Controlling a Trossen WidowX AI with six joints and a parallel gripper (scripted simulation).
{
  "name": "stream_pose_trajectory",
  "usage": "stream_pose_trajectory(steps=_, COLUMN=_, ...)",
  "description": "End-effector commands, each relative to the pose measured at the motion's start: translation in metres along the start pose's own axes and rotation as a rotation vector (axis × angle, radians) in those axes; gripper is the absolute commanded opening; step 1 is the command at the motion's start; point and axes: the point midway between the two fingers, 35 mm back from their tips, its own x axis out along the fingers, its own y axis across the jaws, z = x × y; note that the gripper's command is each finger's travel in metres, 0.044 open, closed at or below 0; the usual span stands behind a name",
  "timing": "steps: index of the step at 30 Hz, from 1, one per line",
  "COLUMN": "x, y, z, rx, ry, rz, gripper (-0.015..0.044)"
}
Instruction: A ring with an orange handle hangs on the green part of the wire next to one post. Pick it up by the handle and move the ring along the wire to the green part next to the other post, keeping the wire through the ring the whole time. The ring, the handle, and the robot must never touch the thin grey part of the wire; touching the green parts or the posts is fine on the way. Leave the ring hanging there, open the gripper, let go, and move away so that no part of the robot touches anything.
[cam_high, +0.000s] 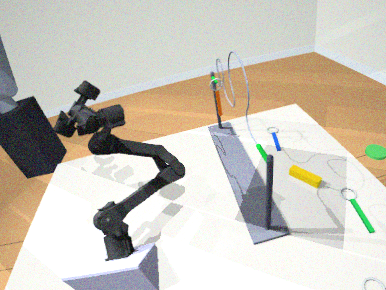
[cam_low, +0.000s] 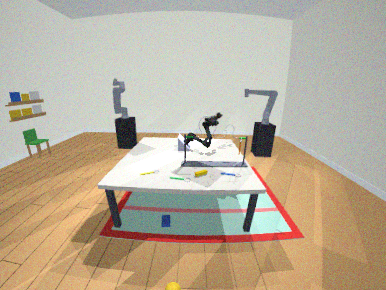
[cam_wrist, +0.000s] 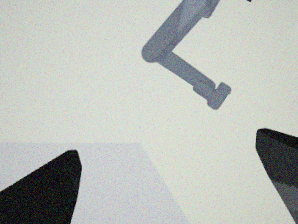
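The orange handle (cam_high: 219, 104) (cam_low: 240, 146) hangs down beside the far post (cam_high: 217, 116) (cam_low: 245, 156). Its ring (cam_high: 210, 85) is around the green part (cam_low: 243, 138) at that post's top, as far as the small view shows. The thin grey wire (cam_high: 247, 95) loops up and runs down to the other green part (cam_high: 261, 152) by the near post (cam_high: 269, 195) (cam_low: 185, 154). My gripper (cam_high: 88, 119) (cam_low: 217, 118) (cam_wrist: 168, 149) is open and empty, raised well away from the ring, on the arm's side of the wire. The wrist view shows neither ring nor wire.
A grey base plate (cam_high: 232, 165) joins the posts. Beyond it on the table lie a yellow block (cam_high: 305, 176) (cam_low: 201, 173) and loose rings with a blue handle (cam_high: 276, 141) and a green handle (cam_high: 362, 216). A grey robot arm (cam_wrist: 185, 70) stands in the background.
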Motion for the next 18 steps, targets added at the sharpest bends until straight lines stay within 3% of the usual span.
stream_pose_trajectory(steps=1, x=0.0, y=0.0, z=-0.001, rx=0.001, ry=0.002, rz=-0.001, gripper=0.0374)
stream_pose_trajectory(steps=9, x=0.001, y=-0.013, z=-0.042, rx=0.065, ry=0.161, rz=-0.088, gripper=0.0164)
stream_pose_trajectory(steps=18, x=-0.016, y=-0.019, z=-0.108, rx=0.162, ry=0.412, rz=-0.199, gripper=0.016)
